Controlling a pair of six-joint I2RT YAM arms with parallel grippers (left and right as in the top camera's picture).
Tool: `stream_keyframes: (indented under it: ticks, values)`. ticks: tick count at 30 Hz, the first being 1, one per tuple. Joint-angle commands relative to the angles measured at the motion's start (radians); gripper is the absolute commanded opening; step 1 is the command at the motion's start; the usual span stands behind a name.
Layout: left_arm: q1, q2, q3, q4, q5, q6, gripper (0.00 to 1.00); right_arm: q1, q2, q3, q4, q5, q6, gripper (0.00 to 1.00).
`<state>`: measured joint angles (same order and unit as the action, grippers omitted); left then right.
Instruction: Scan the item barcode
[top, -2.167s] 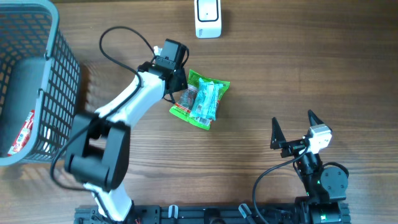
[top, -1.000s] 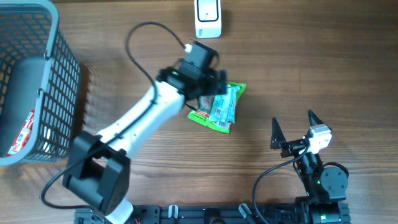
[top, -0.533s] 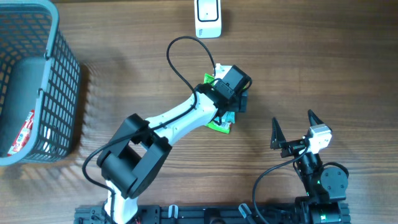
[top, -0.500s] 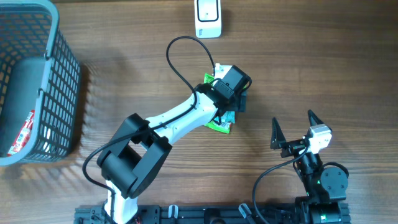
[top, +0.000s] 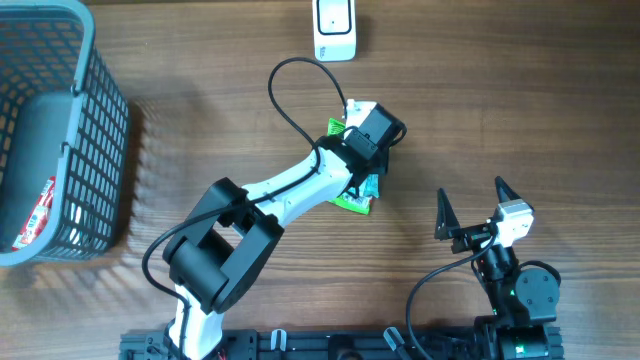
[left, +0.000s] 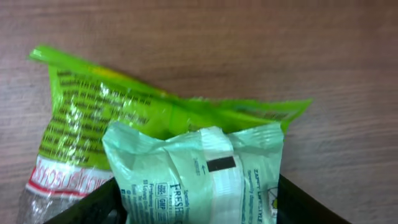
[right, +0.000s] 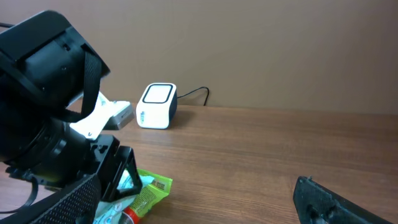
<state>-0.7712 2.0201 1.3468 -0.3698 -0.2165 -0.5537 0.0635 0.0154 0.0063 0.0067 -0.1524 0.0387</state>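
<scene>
The item, a pale green packet (left: 199, 168) with a black mark, lies on a bright green pouch (left: 93, 118) with a red label at mid-table. My left gripper (left: 199, 208) has come down over it, and its black fingers (left: 93, 208) press both sides of the packet. From overhead, the left gripper (top: 378, 165) hides most of the packets; only green edges (top: 352, 203) show. The white scanner (top: 334, 28) stands at the table's far edge. My right gripper (top: 470, 192) stays open near the front right, nothing in it.
A grey wire basket (top: 60, 130) stands at the far left with a red and white packet (top: 35, 215) inside. The scanner (right: 157, 106) and its cable also show in the right wrist view, behind the left arm.
The left arm swung right, pushing the packets a little to the right, and settled over them. In the last half second its jaws narrowed onto the pale green packet. The right arm stayed still.
</scene>
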Motion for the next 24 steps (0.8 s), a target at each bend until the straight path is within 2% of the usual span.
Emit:
stream_keyframes:
  ticks: [1, 4, 10, 17, 24]
  values:
    - [0.012, 0.005, 0.003, 0.024, -0.063, 0.085, 0.65, -0.005, -0.006, -0.001, 0.003, 0.005, -0.011, 1.0]
    - [0.019, -0.01, 0.015, 0.023, -0.116, 0.134, 0.63, -0.005, -0.006, -0.001, 0.003, 0.005, -0.012, 1.0]
    - [0.028, -0.018, 0.015, 0.031, -0.118, 0.188, 0.73, -0.005, -0.006, -0.001, 0.003, 0.005, -0.011, 1.0]
    - [0.04, -0.038, 0.024, 0.037, -0.122, 0.237, 0.95, -0.005, -0.006, -0.001, 0.003, 0.005, -0.011, 1.0]
    - [0.089, -0.175, 0.069, -0.071, -0.117, 0.201, 0.98, -0.005, -0.006, -0.001, 0.003, 0.005, -0.011, 1.0]
